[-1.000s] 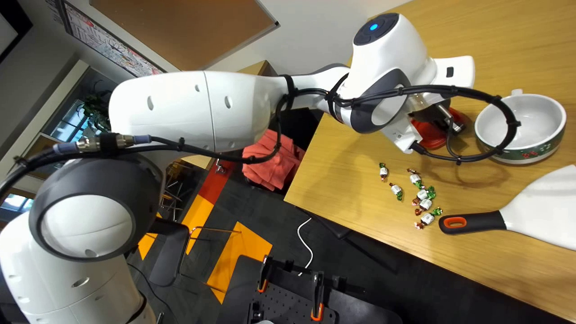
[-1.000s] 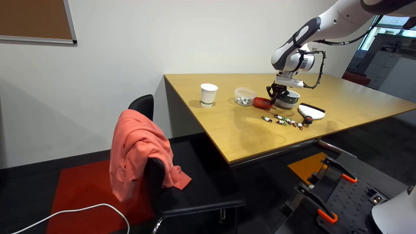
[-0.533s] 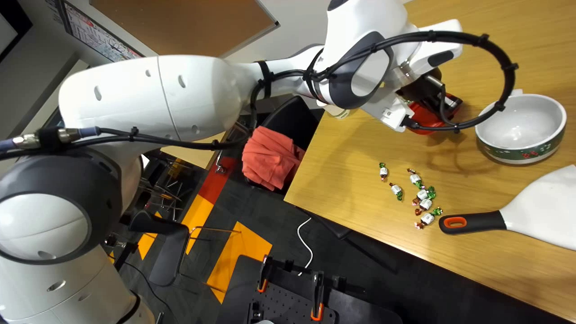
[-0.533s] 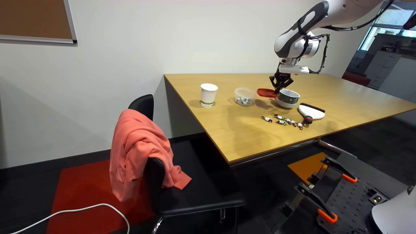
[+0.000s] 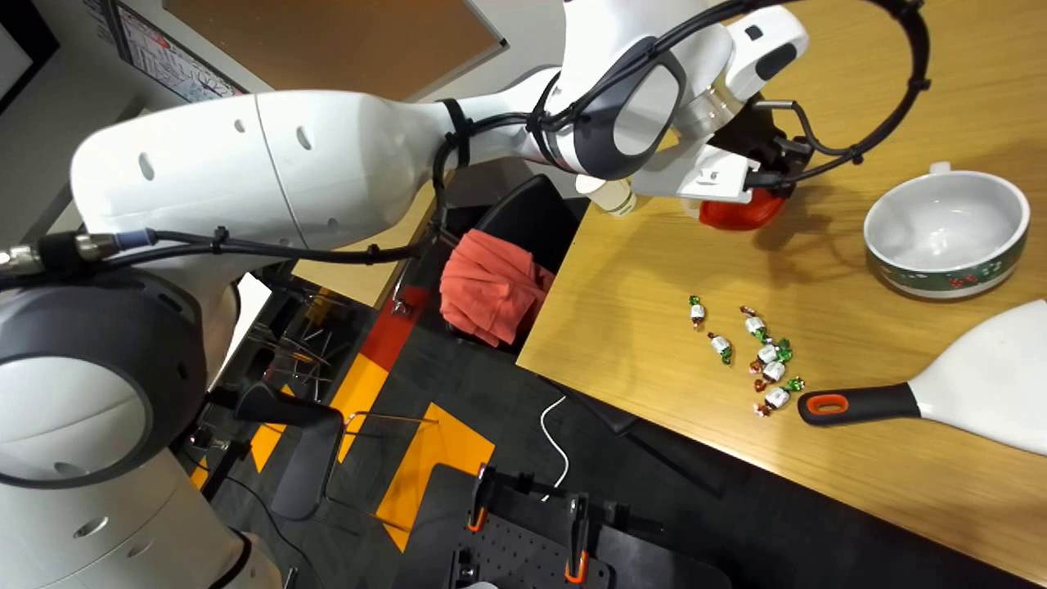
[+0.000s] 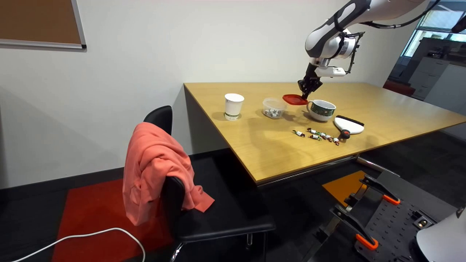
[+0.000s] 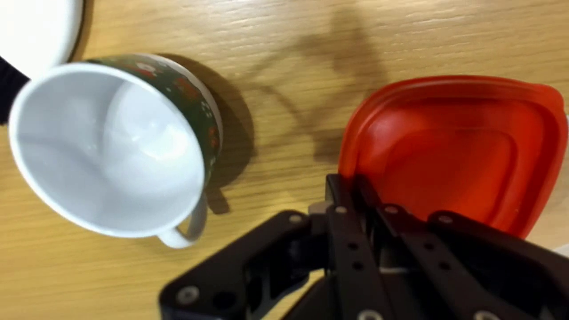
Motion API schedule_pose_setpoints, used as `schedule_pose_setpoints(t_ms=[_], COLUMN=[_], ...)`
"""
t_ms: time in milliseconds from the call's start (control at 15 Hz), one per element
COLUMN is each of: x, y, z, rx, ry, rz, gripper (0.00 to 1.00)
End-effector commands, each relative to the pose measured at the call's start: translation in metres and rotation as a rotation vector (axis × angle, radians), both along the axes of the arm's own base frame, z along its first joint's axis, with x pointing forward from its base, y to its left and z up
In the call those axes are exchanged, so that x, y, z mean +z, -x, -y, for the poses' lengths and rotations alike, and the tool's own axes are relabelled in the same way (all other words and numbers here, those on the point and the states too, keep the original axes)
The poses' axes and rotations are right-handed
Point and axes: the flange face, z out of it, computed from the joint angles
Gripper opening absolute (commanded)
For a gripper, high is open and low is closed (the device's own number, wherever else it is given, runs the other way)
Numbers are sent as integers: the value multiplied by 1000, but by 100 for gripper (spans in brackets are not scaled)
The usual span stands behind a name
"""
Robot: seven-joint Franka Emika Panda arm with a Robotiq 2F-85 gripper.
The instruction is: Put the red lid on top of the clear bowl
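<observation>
The red lid (image 6: 294, 99) is in the air above the table, just right of the clear bowl in an exterior view. It also shows in an exterior view (image 5: 740, 214), partly behind the arm, and large in the wrist view (image 7: 449, 164). My gripper (image 7: 349, 180) is shut on the right edge of the lid. The fingers pinch its rim and the lid reaches out to the left. The clear bowl (image 6: 268, 104) stands on the table with wrapped candies in it. In the wrist view the bowl is mostly hidden behind the lid.
A white mug with a green band (image 6: 322, 110) stands right of the lid. A white scraper with a dark handle (image 5: 973, 384) and several candies (image 5: 769, 356) lie nearer the table edge. A paper cup (image 6: 233, 107) stands left of the bowl.
The lid lay on the table, with the gripper at its edge. It has been lifted, then carried slightly left toward the clear bowl in an exterior view. The mug and bowl have not moved.
</observation>
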Motion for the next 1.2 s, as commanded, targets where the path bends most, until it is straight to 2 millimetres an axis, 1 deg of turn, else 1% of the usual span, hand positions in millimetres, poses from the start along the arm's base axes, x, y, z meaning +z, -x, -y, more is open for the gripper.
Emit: schedule_pose_setpoints(t_ms=[0,400,467,600,800,867,1133], x=[6,5,2,3,3,1,6], y=[-13,-31,-26,-28,-27,-30,-41], z=[-13,-33,-35,-37,-35,-34,-31], rx=[202,528,448,498,507,508,492], ry=[-6,3,-10,-10,-9,-20,-38], rz=[16,67,31,41,41,52,115], gripper=[2,2,8,8,8,2,2])
